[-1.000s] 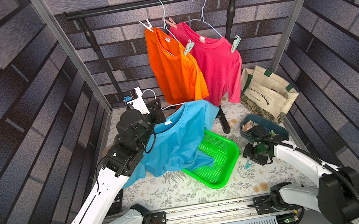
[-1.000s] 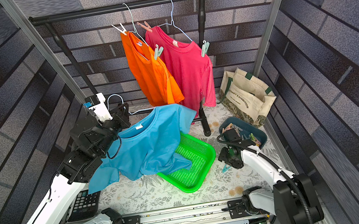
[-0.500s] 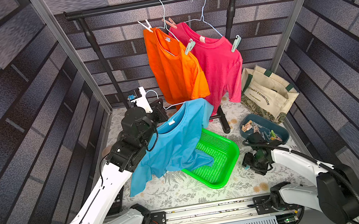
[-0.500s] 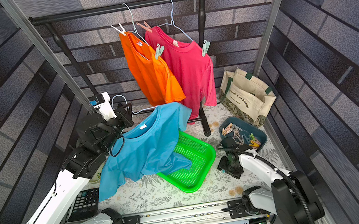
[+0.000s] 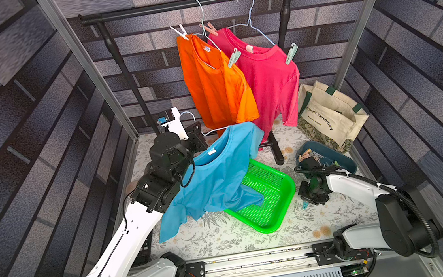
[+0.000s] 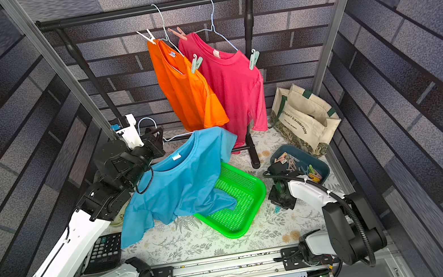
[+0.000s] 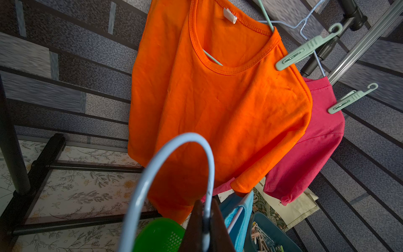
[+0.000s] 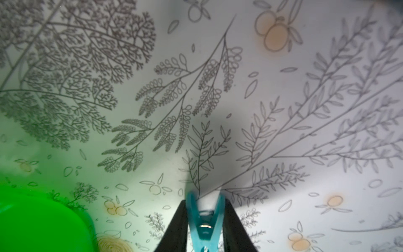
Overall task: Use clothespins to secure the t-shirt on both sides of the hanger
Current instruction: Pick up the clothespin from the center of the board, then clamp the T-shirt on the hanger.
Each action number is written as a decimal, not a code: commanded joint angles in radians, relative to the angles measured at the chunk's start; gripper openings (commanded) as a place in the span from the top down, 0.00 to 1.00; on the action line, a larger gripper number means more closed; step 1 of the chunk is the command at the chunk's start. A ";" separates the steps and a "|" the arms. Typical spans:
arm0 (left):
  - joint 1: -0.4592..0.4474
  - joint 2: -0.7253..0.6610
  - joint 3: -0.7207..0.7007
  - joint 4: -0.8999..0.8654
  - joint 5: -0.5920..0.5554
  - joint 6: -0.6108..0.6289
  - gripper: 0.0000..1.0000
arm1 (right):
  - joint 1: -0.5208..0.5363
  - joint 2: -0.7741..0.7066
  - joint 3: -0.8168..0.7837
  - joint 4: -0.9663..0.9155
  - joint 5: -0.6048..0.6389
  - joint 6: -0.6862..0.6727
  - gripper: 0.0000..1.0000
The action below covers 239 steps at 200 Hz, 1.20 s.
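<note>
Your left pincer is clamped on the hook of the pale blue wire hanger, holding the sky-blue cotton t-shirt up so its shoulders are reachable. Your right pincer pinches a turquoise plastic clothespin just above the floral worktop, beside the green mesh basket.

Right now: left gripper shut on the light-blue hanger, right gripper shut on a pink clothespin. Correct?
Wrong colour: the clothespin in the right gripper is blue, not pink, as the right wrist view shows. The left gripper is shut on the light-blue hanger.
</note>
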 commanded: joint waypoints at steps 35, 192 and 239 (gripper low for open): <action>0.006 -0.024 0.031 -0.005 0.071 0.019 0.97 | -0.013 -0.166 0.035 -0.045 0.019 -0.047 0.96; 0.027 -0.119 0.085 -0.048 0.714 0.151 1.00 | -0.021 -0.323 0.634 0.724 -0.893 -0.136 1.00; 0.011 -0.132 0.097 -0.042 0.717 0.143 1.00 | 0.037 -0.365 0.563 0.710 -0.953 -0.210 1.00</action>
